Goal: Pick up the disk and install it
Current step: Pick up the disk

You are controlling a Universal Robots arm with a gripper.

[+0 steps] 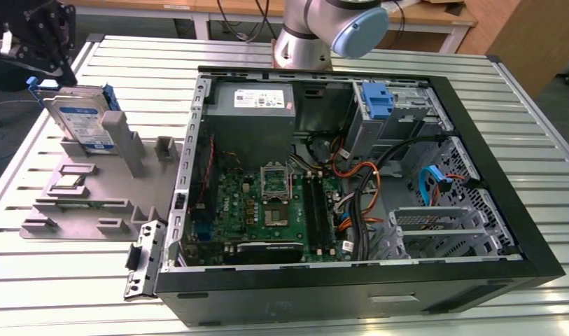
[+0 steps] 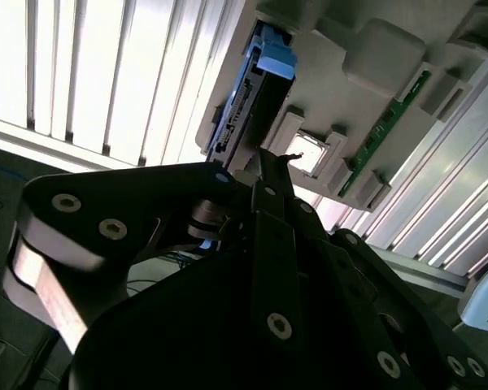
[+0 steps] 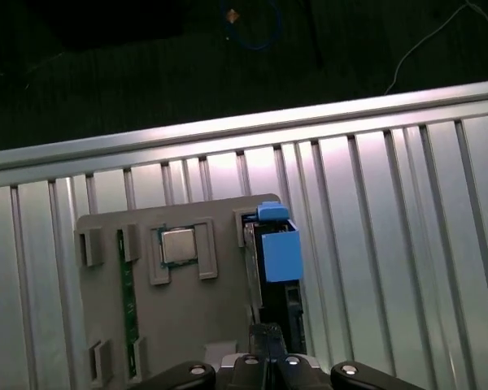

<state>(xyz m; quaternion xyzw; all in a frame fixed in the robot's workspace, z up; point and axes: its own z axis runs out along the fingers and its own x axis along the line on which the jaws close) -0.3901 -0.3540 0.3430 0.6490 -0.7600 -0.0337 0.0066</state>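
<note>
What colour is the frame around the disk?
Blue. The carrier frame on the disk shows best in the first wrist view.

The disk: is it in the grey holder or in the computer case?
In the holder: the disk stands on edge in the grey holder, outside the open computer case.

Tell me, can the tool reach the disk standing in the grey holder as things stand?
Probably yes. The tool hangs just above the disk, which stands on edge in the grey holder with its top edge bare; nothing sits between them.
</note>
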